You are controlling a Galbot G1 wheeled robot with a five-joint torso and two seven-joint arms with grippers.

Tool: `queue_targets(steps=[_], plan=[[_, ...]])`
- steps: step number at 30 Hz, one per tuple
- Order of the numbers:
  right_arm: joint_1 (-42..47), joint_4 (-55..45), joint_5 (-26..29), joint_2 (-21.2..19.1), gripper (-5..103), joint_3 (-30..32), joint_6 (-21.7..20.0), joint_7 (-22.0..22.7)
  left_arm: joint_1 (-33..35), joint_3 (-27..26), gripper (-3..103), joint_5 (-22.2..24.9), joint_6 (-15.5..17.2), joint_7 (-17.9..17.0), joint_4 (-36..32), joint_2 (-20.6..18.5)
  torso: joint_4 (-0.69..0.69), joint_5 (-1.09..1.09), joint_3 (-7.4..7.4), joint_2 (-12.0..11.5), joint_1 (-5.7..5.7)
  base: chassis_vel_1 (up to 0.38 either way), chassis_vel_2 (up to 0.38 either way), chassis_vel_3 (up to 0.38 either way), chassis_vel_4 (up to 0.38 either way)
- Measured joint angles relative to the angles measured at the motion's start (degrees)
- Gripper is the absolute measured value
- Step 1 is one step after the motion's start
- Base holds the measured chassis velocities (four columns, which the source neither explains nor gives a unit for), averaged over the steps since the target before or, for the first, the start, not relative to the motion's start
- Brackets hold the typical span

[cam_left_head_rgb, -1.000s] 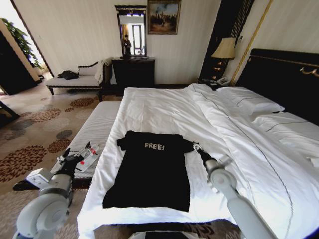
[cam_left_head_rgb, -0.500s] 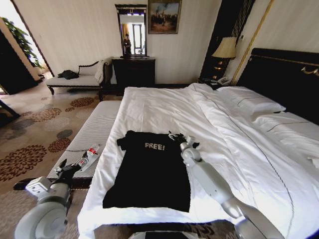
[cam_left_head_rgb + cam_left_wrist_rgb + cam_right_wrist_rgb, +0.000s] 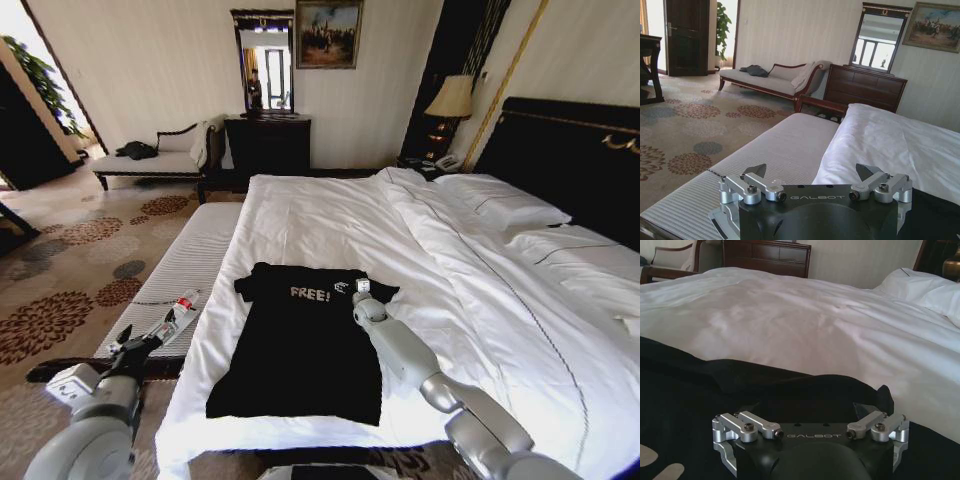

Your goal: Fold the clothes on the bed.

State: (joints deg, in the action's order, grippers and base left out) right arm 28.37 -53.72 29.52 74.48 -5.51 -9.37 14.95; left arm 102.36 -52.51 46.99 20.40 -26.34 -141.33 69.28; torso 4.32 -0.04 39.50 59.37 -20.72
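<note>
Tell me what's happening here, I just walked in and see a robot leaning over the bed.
The robot is about to fold the black T-shirt, which lies flat on the white bed. Its right claw is open over the shirt's shoulder beside the FREE! lettering. The left claw is open too, off the bed above the striped bench.

A narrow striped bench [image 3: 190, 262] runs along the left, on a carpet [image 3: 70, 250] patterned with brown flowers. At the far wall stand a cream chaise lounge [image 3: 150, 160] (something dark lies on it), a dark dresser [image 3: 267, 145] under a mirror [image 3: 263, 62], and a framed painting [image 3: 328, 33]. A lamp [image 3: 450, 98] glows far right.
</note>
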Motion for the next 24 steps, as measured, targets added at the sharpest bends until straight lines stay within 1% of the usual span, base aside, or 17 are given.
queue_targets(steps=[4, 7, 16, 18, 20, 21, 23, 24], plan=[[-1.3, 2.8, -1.6, 0.6, 100, -0.6, 0.1, -0.4, 0.5, 0.0, 100, -0.1, 0.0, -0.1, -0.3, 0.5, 0.02, 0.0, 0.0, 0.0, 0.0, 0.0, 0.0, 0.0, 0.0], [-3.4, 6.0, -0.7, 1.6, 100, -1.4, -0.8, -0.5, 1.1, 0.0, 100, -0.1, -0.1, -0.3, -0.5, 0.9, 0.01, 0.0, 0.0, 0.0, 0.0, 0.0, 0.0, 0.0, 0.0], [-9.2, 11.6, -0.1, 4.2, 100, -1.3, -1.0, -1.0, 1.2, 0.2, 100, -0.4, -0.2, -0.3, -0.6, 1.5, 0.01, 0.0, 0.0, 0.0, 0.0, 0.0, 0.0, 0.0, 0.0], [-11.1, 13.1, -0.1, 5.0, 100, -0.5, -0.3, -1.5, 1.2, 0.2, 100, -0.4, -0.2, -0.4, -0.6, 1.6, 0.01, 0.01, 0.01, 0.0, 0.0, 0.0, 0.0, 0.0, 0.0], [-13.7, 15.5, -0.3, 6.4, 100, 2.1, 1.9, -2.8, 1.2, 0.2, 100, -0.4, -0.2, -0.4, -0.6, 1.6, 0.01, 0.0, 0.0, 0.0, 0.0, 0.0, 0.0, 0.0, 0.0], [-13.7, 15.5, -0.3, 6.4, 100, 2.1, 1.9, -2.8, 1.2, 0.2, 100, -0.4, -0.2, -0.4, -0.6, 1.6, 0.01, 0.0, 0.0, 0.0, 0.0, 0.0, 0.0, 0.0, 0.0], [-15.4, 15.9, 0.6, 7.2, 100, 4.1, 2.9, -3.4, 1.2, 0.2, 100, -0.5, -0.2, -0.4, -0.6, 1.6, -0.01, 0.0, 0.0, 0.0, 0.0, 0.0, 0.0, 0.0, 0.0], [-16.0, 15.1, 1.9, 7.2, 100, 4.8, 3.2, -3.5, 1.2, 0.2, 100, -0.5, -0.2, -0.4, -0.6, 1.6, -0.02, -0.01, 0.0, 0.0, 0.0, 0.0, 0.0, 0.0, 0.0]])
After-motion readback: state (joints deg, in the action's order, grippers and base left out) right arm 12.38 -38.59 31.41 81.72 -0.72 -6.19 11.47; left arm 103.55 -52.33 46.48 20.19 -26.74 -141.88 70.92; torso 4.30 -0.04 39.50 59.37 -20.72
